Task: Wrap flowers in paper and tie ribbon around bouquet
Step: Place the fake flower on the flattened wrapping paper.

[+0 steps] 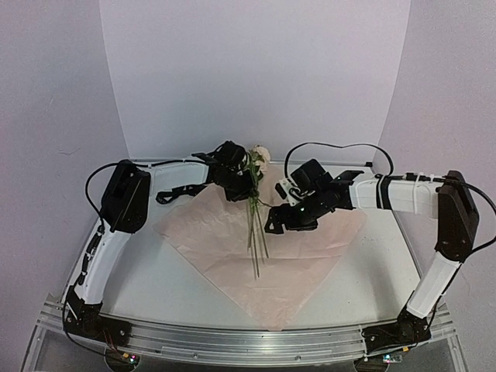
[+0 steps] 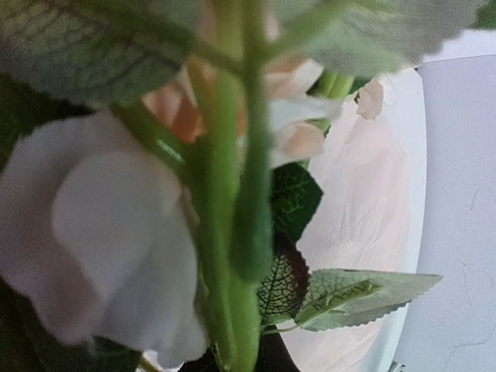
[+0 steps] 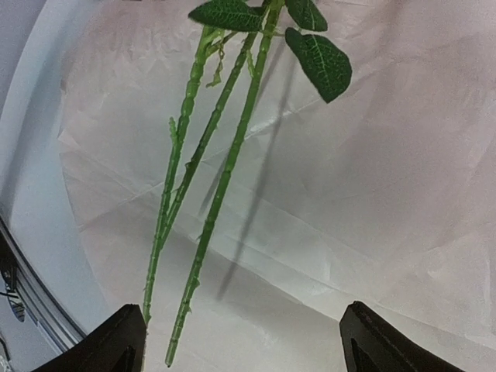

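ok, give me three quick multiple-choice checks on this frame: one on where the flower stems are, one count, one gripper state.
1. Where are the stems of the flowers?
A) over the paper
B) beyond the table's far edge
C) tucked under the paper

2. How many long stems show in the right wrist view?
A) one
B) three
C) six

3. How is the right gripper?
A) shut on a stem
B) shut on the paper
C) open, holding nothing

Answers:
1 A: the pink sheet lies behind the stems in the top and right wrist views.
2 B: three separate green stems run down that view.
3 C: its fingers stand wide apart at the bottom corners, with nothing between them.
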